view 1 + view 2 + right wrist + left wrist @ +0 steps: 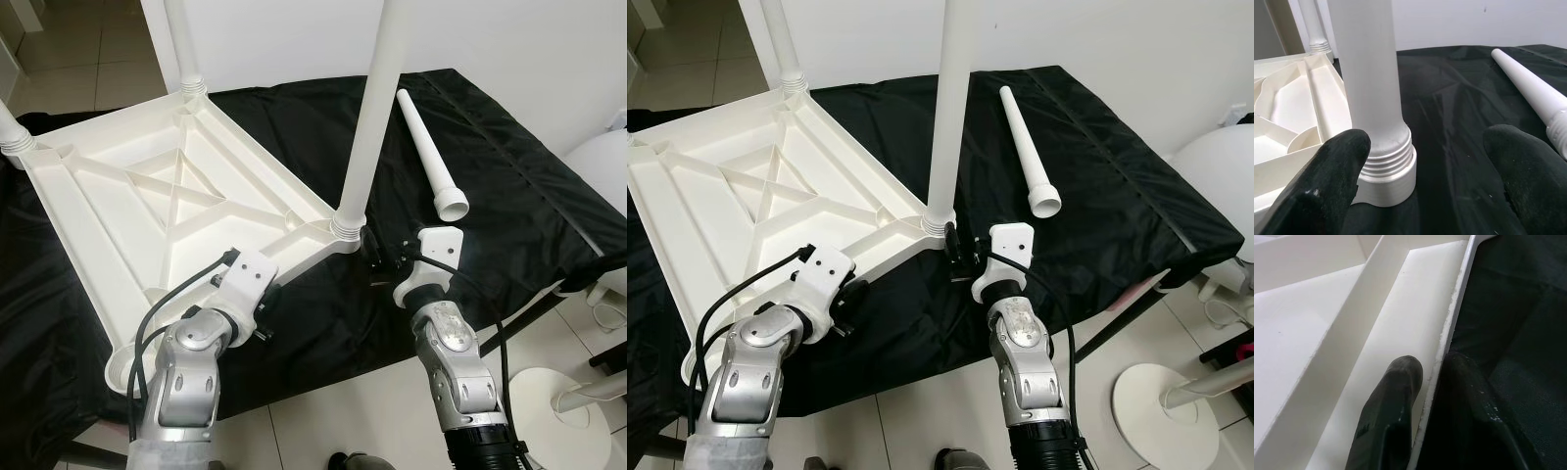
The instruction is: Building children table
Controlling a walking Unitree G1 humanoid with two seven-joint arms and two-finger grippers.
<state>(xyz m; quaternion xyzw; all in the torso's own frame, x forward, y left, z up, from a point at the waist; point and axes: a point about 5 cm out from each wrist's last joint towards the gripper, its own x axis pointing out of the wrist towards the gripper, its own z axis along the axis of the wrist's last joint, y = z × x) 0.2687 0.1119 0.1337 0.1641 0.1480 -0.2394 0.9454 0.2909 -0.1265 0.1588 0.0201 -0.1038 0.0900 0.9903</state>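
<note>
A white plastic tabletop [108, 211] lies upside down on a black cloth. Three white legs stand in its corner sockets: a far one [183, 39], one at the left [10, 132] and a near one [377, 108]. A loose fourth leg [426, 147] lies on the cloth to the right. My left gripper [1432, 372] is shut on the tabletop's near rim [1449, 328], one finger inside and one outside. My right gripper [1422, 161] stands open at the base of the near leg [1369, 73], with the leg near its left finger [1327, 171] and not touched.
The black cloth [490, 215] covers a low table whose front edge runs just before my arms. Tiled floor lies below it. A white round base [568, 406] stands on the floor at the right, and a white rounded object [607, 166] sits beyond the cloth's right edge.
</note>
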